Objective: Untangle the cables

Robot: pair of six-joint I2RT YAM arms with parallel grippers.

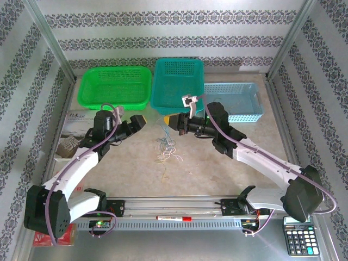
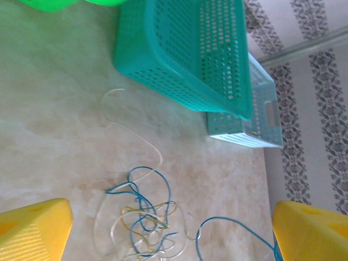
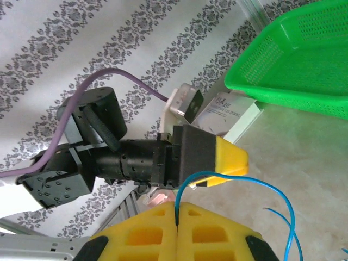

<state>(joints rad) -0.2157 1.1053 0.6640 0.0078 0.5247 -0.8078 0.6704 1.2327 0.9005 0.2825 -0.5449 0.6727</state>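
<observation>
Striped, patterned walls [image 1: 163, 32] enclosed a mottled beige tabletop [image 1: 217, 174]. The right pincer [image 3: 176, 209] had its yellow fingers pressed together, pinching a blue cable [image 3: 239, 176] that emerged from the seam between them and curved off to the right. The left pincer [image 2: 174, 234] stood spread wide, its two yellow fingers [image 2: 35, 228] far apart, above the cables [image 2: 144, 220]. These were a loose tangle of blue and whitish strands lying on the tabletop between those fingers and just ahead of them. From above, the tangle lay just nearer the arm bases than the two pincers, which faced each other closely. Beyond them stood a teal basket [image 1: 179, 62], with a green basket [image 1: 114, 69] on its left and a pale blue basket [image 1: 260, 103] on its right.
</observation>
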